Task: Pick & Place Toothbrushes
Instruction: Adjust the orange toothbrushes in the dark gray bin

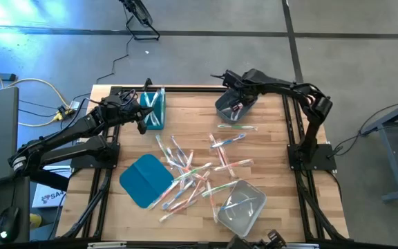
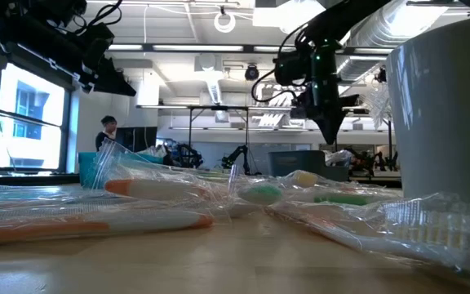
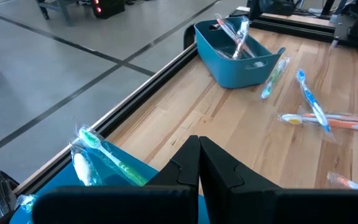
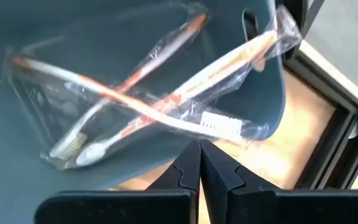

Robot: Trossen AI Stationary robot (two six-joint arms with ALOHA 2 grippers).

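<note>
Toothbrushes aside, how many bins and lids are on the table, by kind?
teal bin: 1
grey bin: 1
clear bin: 1
flat teal lid: 1
Total: 4

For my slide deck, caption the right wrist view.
Shut right gripper poised over the grey bin holding wrapped orange-handled toothbrushes.
</note>
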